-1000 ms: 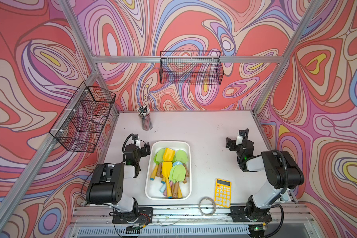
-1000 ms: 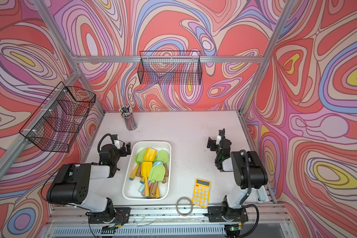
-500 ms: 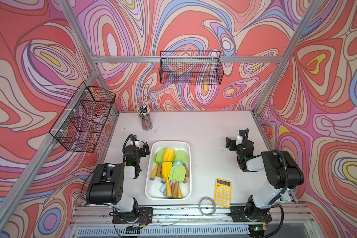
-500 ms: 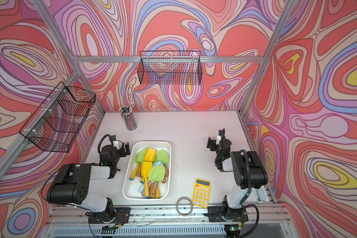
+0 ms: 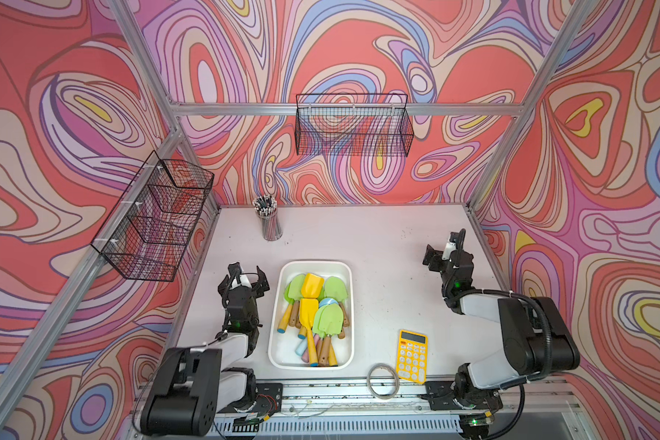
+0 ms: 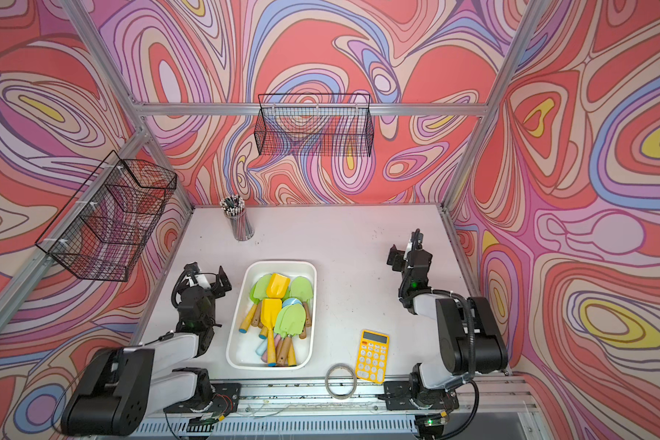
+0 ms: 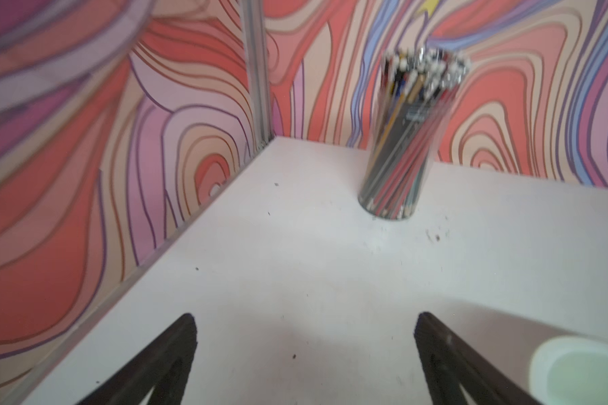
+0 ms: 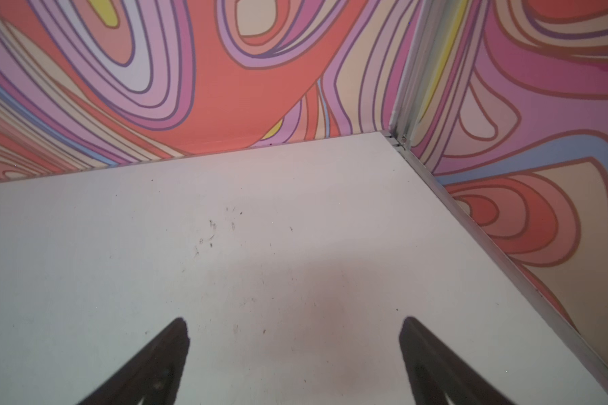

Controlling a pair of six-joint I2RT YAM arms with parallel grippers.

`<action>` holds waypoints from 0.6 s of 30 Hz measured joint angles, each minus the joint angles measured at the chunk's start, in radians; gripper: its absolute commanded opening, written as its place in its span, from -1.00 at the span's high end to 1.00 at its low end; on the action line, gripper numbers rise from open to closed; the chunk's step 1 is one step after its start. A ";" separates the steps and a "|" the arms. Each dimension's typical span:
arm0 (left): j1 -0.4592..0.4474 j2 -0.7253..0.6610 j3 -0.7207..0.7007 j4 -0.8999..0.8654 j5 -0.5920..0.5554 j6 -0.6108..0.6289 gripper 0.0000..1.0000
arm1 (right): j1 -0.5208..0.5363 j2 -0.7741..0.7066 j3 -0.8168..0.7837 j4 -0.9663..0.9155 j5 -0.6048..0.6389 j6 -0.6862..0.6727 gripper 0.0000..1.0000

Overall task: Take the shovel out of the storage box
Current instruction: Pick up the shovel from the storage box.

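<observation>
The storage box (image 5: 315, 263), a shallow white tub, lies on the table's front middle in both top views, rim (image 6: 282, 263). In it is a heap of several toy shovels with wooden handles, a yellow shovel (image 5: 312, 285) (image 6: 277, 285) and a green shovel (image 5: 326, 318) on top. My left gripper (image 5: 246, 276) (image 6: 210, 280) hangs open just left of the box, nothing between its fingers. In the left wrist view the left gripper (image 7: 304, 322) frames bare table, with a corner of the box (image 7: 555, 354) beside it. My right gripper (image 5: 441, 253) (image 6: 402, 253) (image 8: 293, 326) is open over bare table, far right.
A clear cup of pencils (image 5: 269, 221) (image 7: 401, 140) stands at the back left. A yellow calculator (image 5: 411, 356) and a tape ring (image 5: 383, 386) lie at the front right. Black wire baskets hang on the left wall (image 5: 153, 217) and the back wall (image 5: 353, 127).
The left gripper has turned and shifted slightly away from the box. The right arm has risen slightly.
</observation>
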 measured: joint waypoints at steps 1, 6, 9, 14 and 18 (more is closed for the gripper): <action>-0.033 -0.072 0.009 -0.043 -0.059 -0.016 -1.00 | 0.006 -0.005 0.069 -0.113 0.055 0.050 -0.97; -0.162 -0.318 0.094 -0.359 -0.233 -0.168 -1.00 | 0.032 0.047 0.455 -0.655 0.251 0.309 -0.97; -0.211 -0.362 0.224 -0.588 -0.238 -0.257 -1.00 | 0.068 0.052 0.565 -0.865 0.291 0.394 -0.97; -0.351 -0.374 0.387 -0.885 -0.187 -0.329 -1.00 | 0.153 -0.056 0.479 -1.014 0.211 0.385 -0.97; -0.455 -0.358 0.502 -1.097 -0.089 -0.379 -0.97 | 0.181 -0.203 0.397 -1.062 0.088 0.330 -0.97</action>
